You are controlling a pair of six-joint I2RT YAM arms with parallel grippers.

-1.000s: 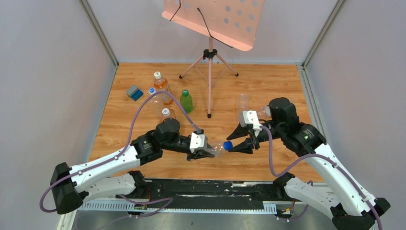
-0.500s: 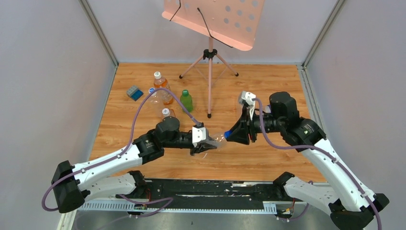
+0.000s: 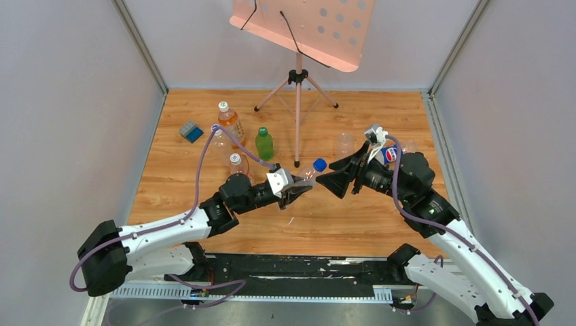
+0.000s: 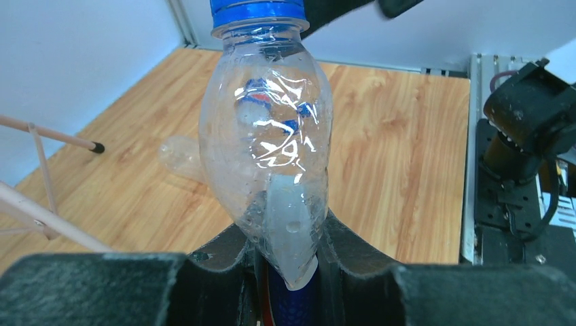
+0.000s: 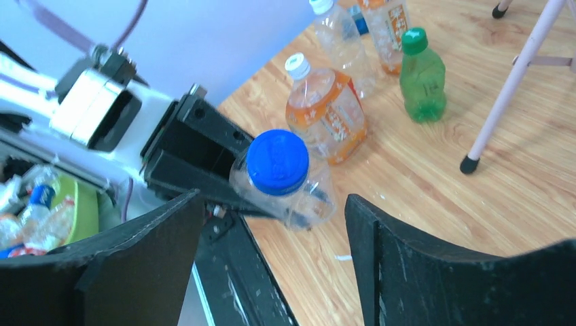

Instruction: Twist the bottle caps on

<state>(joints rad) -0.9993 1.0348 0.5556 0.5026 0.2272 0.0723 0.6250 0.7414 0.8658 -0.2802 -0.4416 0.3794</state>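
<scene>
Compared with half a second ago, the right gripper (image 3: 337, 182) is drawn back off the blue cap (image 3: 319, 164). Its jaws, closed round that cap then, are now parted. The left gripper (image 3: 297, 191) and the held bottle (image 3: 307, 175) are raised and carried farther from the arm bases than a second ago. The bottle's neck is tilted up toward the right gripper.

One blue cap is counted, seated on the neck of the held bottle. In the right wrist view it is shown between the two spread fingers (image 5: 156, 231) of the right gripper, touched by neither. In the left wrist view the bottle's base is pinched tight between the left gripper's jaws, and the cap is seen at the far end, straight ahead of that gripper.

Four capped bottles are counted standing together on the table (image 3: 339, 234), beyond and to the left of the left gripper. They are two orange bottles (image 3: 229, 121), one green bottle (image 3: 264, 143) and one clear bottle (image 3: 219, 139). One more see-through bottle (image 3: 345, 144) is seen just beyond the right gripper. A labelled bottle (image 3: 390, 155) is partly hidden behind the right arm. One blue-grey block (image 3: 191, 131) lies left of the group, and one pink stand (image 3: 297, 81) is placed beyond both grippers.
</scene>
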